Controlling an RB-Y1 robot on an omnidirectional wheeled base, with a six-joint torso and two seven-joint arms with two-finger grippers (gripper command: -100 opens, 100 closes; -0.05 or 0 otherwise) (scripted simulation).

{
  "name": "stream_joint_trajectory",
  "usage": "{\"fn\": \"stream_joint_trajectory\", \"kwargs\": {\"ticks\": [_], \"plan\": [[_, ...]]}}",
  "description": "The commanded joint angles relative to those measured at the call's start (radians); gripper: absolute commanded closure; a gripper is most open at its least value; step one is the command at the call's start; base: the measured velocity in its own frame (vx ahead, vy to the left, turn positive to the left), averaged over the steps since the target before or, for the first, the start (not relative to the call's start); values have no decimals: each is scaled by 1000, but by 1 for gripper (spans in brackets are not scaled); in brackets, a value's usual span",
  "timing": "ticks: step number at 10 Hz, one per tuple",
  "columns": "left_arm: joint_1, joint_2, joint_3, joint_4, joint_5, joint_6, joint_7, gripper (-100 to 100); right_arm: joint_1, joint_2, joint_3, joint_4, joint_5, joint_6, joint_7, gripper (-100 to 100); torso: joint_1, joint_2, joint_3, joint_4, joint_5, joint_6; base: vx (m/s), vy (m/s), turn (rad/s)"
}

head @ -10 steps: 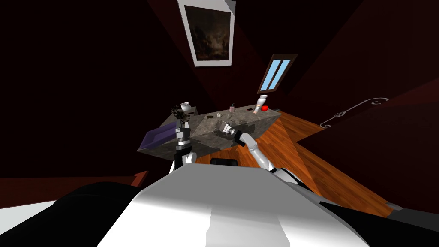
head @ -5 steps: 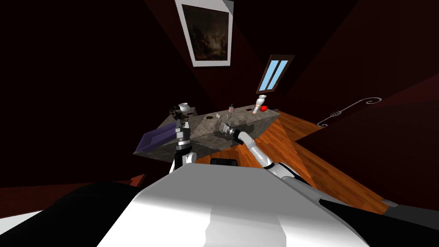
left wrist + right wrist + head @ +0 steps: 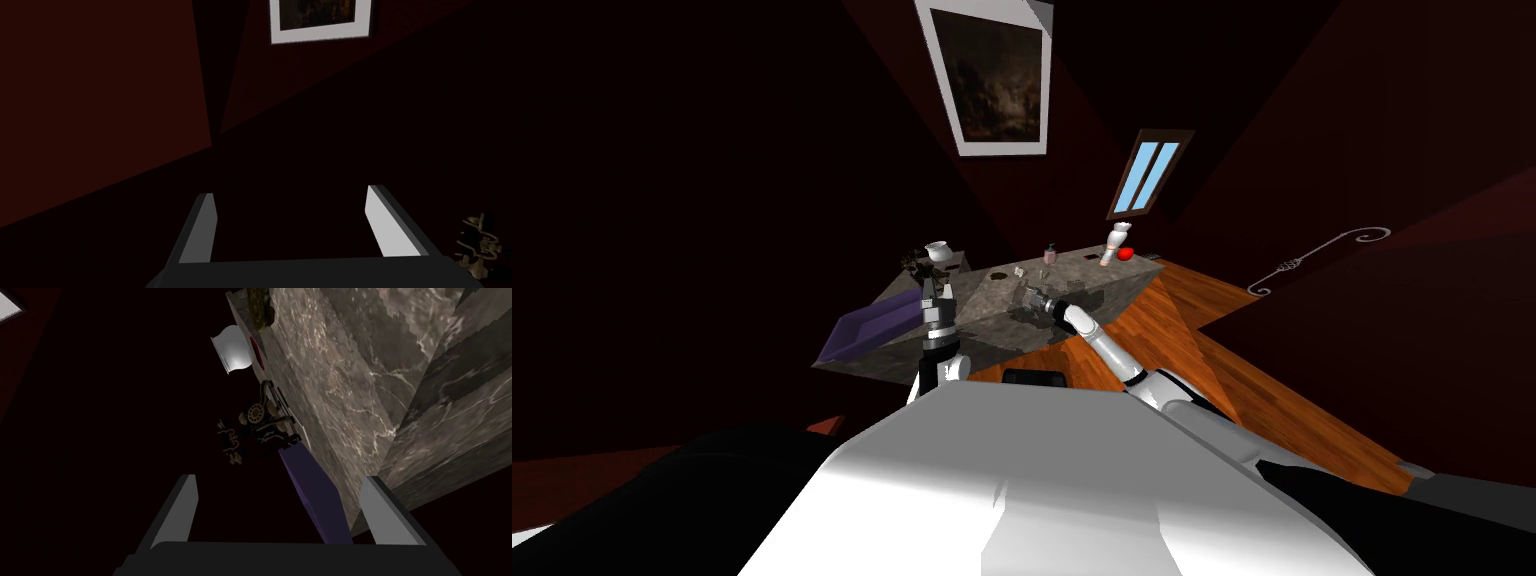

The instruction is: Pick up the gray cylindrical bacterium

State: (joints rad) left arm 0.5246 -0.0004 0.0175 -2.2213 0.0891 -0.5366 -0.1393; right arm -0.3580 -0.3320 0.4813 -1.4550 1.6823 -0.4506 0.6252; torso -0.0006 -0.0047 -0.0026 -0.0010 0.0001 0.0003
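A small pale grey object (image 3: 1021, 271) lies on the marble counter (image 3: 982, 300); whether it is the cylindrical bacterium I cannot tell. My right gripper (image 3: 1032, 297) hovers over the counter's middle, a little short of that object. In the right wrist view my right gripper (image 3: 280, 488) is open and holds nothing, and it looks along the counter's edge (image 3: 350, 388). My left gripper (image 3: 932, 290) stands upright at the counter's left part, beside the purple tray (image 3: 872, 325). In the left wrist view my left gripper (image 3: 290, 195) is open and holds nothing.
On the counter's left end stand a white pot (image 3: 939, 250) and an old telephone (image 3: 917, 265); both also show as the pot (image 3: 232, 350) and telephone (image 3: 257, 420). A small bottle (image 3: 1050, 255), a white and orange bottle (image 3: 1115, 243) and a red fruit (image 3: 1125, 254) stand farther right.
My head view has drifted slightly, so the counter sits a little more to the left. My right arm has stretched a bit farther over the counter. The left arm holds its pose.
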Motion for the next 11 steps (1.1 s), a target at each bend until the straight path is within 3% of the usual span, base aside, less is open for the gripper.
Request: {"fn": "stream_joint_trajectory", "kwargs": {"ticks": [1, 2, 4, 5, 6, 7, 8, 11], "plan": [[0, 0, 0, 0, 0, 0, 0, 0, -18, -4, 12, 17, 50, 3, 25, -100, 0, 0, 0, 0, 0, 0, 54, -8, -22], [0, 0, 0, 0, 0, 0, 0, 0, -53, -9, 38, 53, 80, 11, 63, -100, 0, 0, 0, 0, 0, 0, 62, -17, -45], [0, 0, 0, 0, 0, 0, 0, 0, -53, -9, 38, 53, 117, 11, 63, -100, -1, 0, 0, 0, 0, 0, 39, -8, -6], [0, 0, 0, 0, 0, 0, 0, 0, -87, -15, 63, 86, 159, 18, 100, -100, 0, 2, 1, 0, 0, 0, 47, -9, -43], [0, 0, 0, 0, 0, 0, 0, 0, -87, -15, 63, 86, 179, 18, 100, -100, 0, 1, 1, 0, 0, 0, 53, -9, -20], [0, 0, 0, 0, 0, 0, 0, 0, -120, -19, 87, 119, 221, 26, 136, -100, 0, 1, 0, 0, 0, 0, 67, -19, -33], [0, 0, 0, 0, 0, 0, 0, 0, -120, -19, 87, 119, 238, 26, 136, -100, -1, 0, 0, 0, 0, 0, 59, -10, -13], [0, 0, 0, 0, 0, 0, 0, 0, -181, -30, 133, 178, 319, 40, 204, -100, 0, 0, 0, 0, 0, 0, 69, -7, -28]]}}
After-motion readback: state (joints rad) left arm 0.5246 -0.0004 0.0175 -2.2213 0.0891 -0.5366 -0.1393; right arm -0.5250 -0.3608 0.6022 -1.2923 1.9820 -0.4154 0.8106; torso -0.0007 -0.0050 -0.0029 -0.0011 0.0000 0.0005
